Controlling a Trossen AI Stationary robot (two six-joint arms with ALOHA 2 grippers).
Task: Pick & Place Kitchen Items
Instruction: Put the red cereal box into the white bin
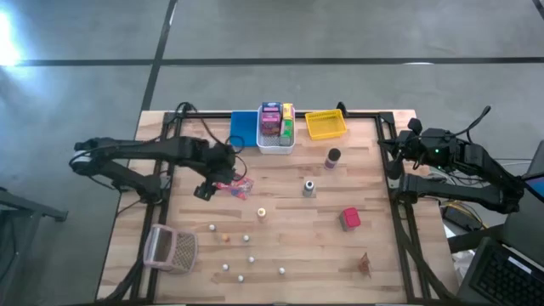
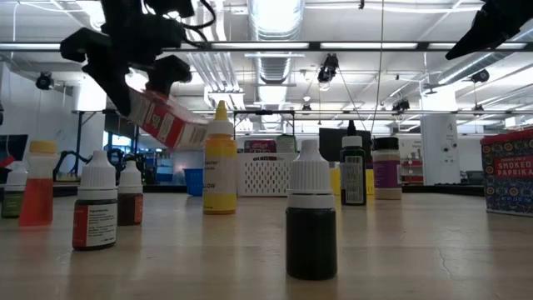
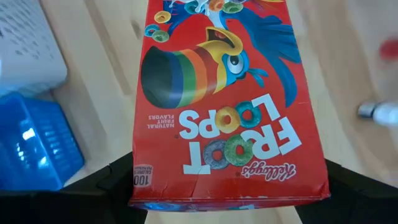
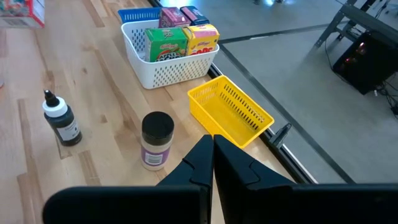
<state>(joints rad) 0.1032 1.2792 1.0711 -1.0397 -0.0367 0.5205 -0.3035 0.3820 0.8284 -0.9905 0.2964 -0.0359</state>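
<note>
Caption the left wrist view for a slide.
Left gripper holds a red Froot Loops box in its jaws above the wooden table, beside the blue bin.

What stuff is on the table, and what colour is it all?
Froot Loops box: one, red, held above the table's left side.
White bin: one, back middle, holding pink, yellow and green boxes.
Blue bin: one, just left of the white bin.
Yellow bin: one, right of the white bin.
Purple-label jar: one, dark lid, in front of the yellow bin.
Black dropper bottle: one, white cap, table middle.
Paprika box: one, red, right of middle.
Mesh basket: one, pinkish, front left.
Small dropper bottles: several, white and yellowish caps, front middle.
Left gripper: jaws shut on the Froot Loops box.
Right gripper: jaws shut, empty, at the table's right edge.
</note>
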